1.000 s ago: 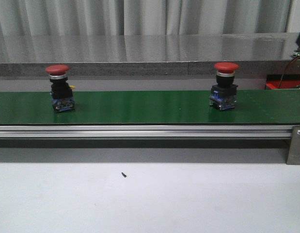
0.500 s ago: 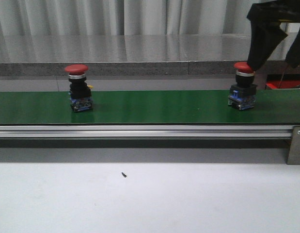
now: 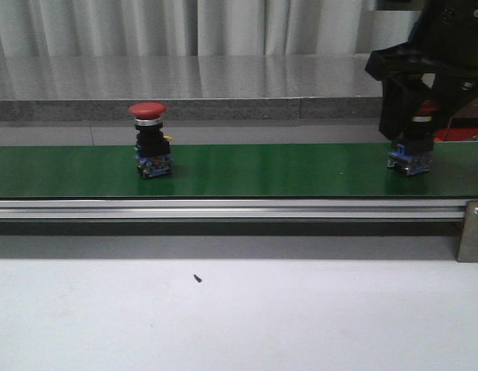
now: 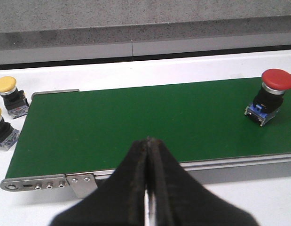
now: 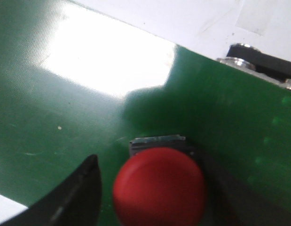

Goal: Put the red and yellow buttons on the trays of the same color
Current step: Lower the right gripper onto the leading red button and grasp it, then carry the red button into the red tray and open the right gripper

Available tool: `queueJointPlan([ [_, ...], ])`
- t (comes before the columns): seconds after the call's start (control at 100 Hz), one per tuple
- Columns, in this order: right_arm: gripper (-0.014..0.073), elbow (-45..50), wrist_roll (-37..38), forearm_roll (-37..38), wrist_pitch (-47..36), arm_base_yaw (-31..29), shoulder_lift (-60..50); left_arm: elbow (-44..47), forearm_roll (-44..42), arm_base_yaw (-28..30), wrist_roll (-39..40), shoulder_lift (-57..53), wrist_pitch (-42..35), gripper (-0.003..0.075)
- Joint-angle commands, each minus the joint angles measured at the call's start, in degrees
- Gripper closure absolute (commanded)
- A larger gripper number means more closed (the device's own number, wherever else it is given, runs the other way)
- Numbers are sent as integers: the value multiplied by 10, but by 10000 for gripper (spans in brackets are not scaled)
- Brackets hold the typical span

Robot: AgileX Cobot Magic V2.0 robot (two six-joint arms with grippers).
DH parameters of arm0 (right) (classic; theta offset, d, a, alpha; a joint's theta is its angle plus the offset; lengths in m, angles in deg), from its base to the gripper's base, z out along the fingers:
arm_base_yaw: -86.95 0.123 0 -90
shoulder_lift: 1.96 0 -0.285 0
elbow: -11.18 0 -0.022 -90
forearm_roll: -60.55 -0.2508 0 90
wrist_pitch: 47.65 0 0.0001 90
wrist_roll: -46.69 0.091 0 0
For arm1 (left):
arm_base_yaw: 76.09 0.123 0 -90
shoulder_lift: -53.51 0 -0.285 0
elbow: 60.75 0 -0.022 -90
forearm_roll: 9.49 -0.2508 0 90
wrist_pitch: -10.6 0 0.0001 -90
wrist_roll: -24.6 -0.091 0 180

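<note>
Now the right tool, at the front view's right edge, straddles the red button on the green belt with jaws spread, so centre the cap between both fingers, then close squarely before lifting.

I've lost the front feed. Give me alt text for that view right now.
The right gripper hangs open around a red button at the right end of the green belt. A second red button stands upright further left on the belt. A white table lies in front, a grey ledge and curtains behind; part of a red tray shows at the right edge, behind the belt.
</note>
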State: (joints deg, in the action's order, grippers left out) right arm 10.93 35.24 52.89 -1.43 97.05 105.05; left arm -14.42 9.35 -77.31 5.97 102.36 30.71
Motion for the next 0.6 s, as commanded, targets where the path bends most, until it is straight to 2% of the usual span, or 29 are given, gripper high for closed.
queueJointPlan([
  [0.0, 305, -26, -5, -1, 2, -3, -23, -16, 9, -4, -1, -3, -43, 740],
  [0.23, 323, -118, -5, 1, 87, -41, -25, -16, 10, -4, -1, -3, -43, 740],
  [0.39, 323, -191, -5, 1, 117, -121, -25, -16, 10, -4, -1, -3, -43, 740],
  [0.59, 323, -215, -5, 1, 107, -242, -15, -16, 10, -4, -1, -3, -43, 740],
])
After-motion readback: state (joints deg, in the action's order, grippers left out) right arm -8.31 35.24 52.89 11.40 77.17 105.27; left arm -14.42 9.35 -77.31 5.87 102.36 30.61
